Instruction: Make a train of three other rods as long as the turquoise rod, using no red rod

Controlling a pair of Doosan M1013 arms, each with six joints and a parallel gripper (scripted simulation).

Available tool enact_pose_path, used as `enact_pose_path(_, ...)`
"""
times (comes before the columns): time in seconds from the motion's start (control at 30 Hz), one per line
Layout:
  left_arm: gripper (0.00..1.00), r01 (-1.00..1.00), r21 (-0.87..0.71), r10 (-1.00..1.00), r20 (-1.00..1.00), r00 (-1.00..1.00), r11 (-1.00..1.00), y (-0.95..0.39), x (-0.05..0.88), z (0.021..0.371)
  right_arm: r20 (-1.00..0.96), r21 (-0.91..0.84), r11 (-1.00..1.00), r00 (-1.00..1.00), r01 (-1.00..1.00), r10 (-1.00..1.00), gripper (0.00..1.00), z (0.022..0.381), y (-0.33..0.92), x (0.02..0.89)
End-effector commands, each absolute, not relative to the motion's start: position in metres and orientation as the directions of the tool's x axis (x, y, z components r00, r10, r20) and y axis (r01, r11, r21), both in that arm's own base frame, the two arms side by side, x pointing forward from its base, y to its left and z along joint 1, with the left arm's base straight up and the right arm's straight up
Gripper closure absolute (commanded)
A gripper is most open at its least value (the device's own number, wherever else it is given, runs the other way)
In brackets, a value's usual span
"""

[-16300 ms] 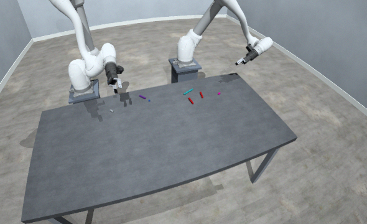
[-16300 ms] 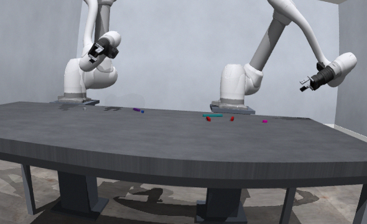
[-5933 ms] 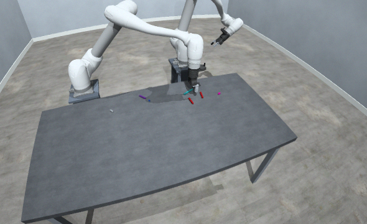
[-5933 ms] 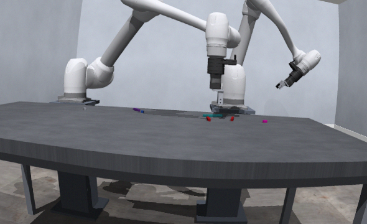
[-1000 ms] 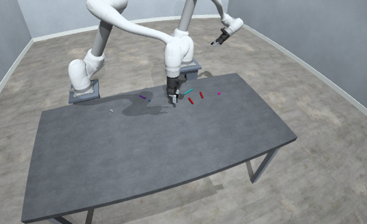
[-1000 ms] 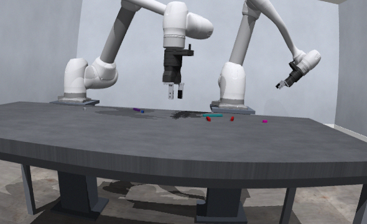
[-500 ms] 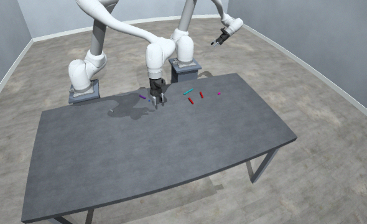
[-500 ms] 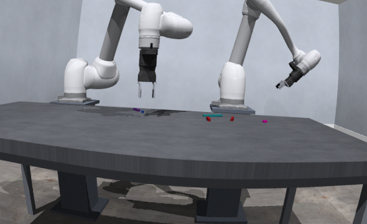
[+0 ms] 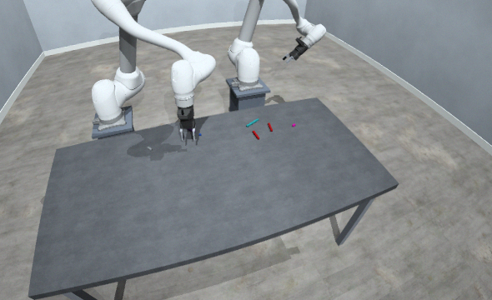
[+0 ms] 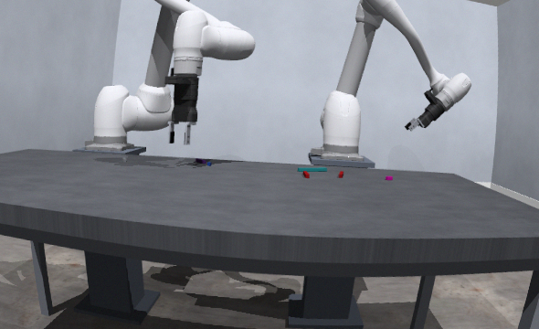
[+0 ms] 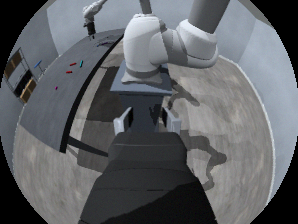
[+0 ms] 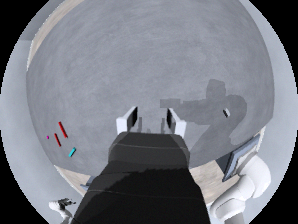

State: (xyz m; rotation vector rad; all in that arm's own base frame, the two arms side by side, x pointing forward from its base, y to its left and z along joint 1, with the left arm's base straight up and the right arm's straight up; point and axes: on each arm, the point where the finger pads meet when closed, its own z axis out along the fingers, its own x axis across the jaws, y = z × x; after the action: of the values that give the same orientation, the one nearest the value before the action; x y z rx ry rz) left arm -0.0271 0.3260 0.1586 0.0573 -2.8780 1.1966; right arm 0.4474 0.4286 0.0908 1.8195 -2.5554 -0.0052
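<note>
Table [image 9: 213, 187] [image 10: 269, 201] [image 11: 65, 90] [image 12: 150, 60] held every rod. We saw the right gripper [image 9: 188, 135] [image 10: 179, 134] [image 11: 91, 39] [image 12: 152, 113] spread and empty above it; the left gripper [image 9: 288, 59] [image 10: 410, 125] [image 11: 147, 113], also spread and empty, hung beyond its edge. Turquoise rod [image 9: 253, 122] [image 10: 311, 169] [image 11: 81, 64] [image 12: 72, 152] lay near two red rods [image 9: 256, 135] [image 10: 306, 175] [image 11: 73, 64] [image 12: 63, 130]. Purple rod [image 9: 190, 130] [image 10: 201, 161] lay near the blue one; grey rod [image 9: 149, 148] [image 10: 124, 159] [image 12: 226, 113], apart; magenta rod [image 9: 293, 125] [image 10: 389, 178] [image 11: 56, 88] [image 12: 48, 137], past the reds; blue rod [image 9: 200, 134] [image 10: 209, 164], smallest.
</note>
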Motion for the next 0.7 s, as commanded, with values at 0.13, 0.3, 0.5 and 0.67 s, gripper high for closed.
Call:
enact_pose_path(0.13,0.00,-0.045,-0.706,-0.026,0.038,-0.999,0.707,0.323,-0.030,0.159,-0.004,-0.004,0.564,-0.564,-0.826,-0.826,0.00,0.087,0.380,0.425)
enact_pose_path(0.3,0.00,-0.045,-0.706,-0.026,0.038,-0.999,0.707,0.323,-0.030,0.159,-0.004,-0.003,0.701,-0.701,-0.713,-0.713,0.00,0.081,0.348,0.405)
enact_pose_path(0.5,0.00,-0.045,-0.706,-0.026,0.038,-0.999,0.707,0.323,-0.030,0.159,-0.003,-0.003,0.728,-0.728,-0.686,-0.686,0.00,0.080,0.341,0.400)
enact_pose_path(0.67,0.00,-0.045,-0.706,-0.026,0.038,-0.999,0.707,0.323,-0.030,0.159,-0.003,-0.001,0.728,-0.728,-0.685,-0.685,0.00,0.080,0.343,0.401)
